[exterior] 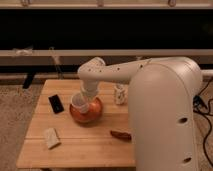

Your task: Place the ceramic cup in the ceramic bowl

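The white ceramic cup [77, 102] is tilted over the left inner side of the orange-red ceramic bowl [89, 114], which stands at the middle of the wooden table [85, 147]. My gripper [83, 96] reaches down from the right and is shut on the cup's right side, just above the bowl. I cannot tell whether the cup touches the bowl. My arm hides the back of the bowl.
A black phone [56, 103] lies left of the bowl. A small patterned white bottle [120, 93] stands to its right. A dark red oblong thing [120, 134] lies at the front right and a pale packet [51, 137] at the front left. My arm's bulk covers the table's right side.
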{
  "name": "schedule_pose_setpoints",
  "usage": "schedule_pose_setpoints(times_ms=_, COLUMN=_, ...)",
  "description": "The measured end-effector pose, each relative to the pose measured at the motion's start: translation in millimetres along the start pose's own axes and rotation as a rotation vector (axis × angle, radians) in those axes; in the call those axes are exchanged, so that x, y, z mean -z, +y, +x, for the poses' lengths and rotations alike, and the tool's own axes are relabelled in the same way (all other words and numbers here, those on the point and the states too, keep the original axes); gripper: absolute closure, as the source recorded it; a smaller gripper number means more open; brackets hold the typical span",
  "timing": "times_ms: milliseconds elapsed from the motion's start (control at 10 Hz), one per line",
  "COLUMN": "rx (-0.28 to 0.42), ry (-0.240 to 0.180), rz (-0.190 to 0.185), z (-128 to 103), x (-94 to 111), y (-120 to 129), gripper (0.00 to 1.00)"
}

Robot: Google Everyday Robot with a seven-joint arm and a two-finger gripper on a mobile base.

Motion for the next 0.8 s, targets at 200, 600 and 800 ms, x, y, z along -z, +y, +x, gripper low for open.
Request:
schedule_pose_setpoints(times_ms=200, rx=0.006, ry=0.009, rz=0.0, z=-1.5, x=-3.6, y=-1.4, gripper=0.2)
schedule_pose_setpoints(times_ms=600, rx=0.031, ry=-0.003, rz=0.011, z=-8.2, x=17.3, y=-4.0, gripper=0.2)
schedule_pose_setpoints(times_ms=800, rx=0.059, ry=-0.012, rz=0.028, z=-11.1, x=47.0, y=-6.3, gripper=0.2)
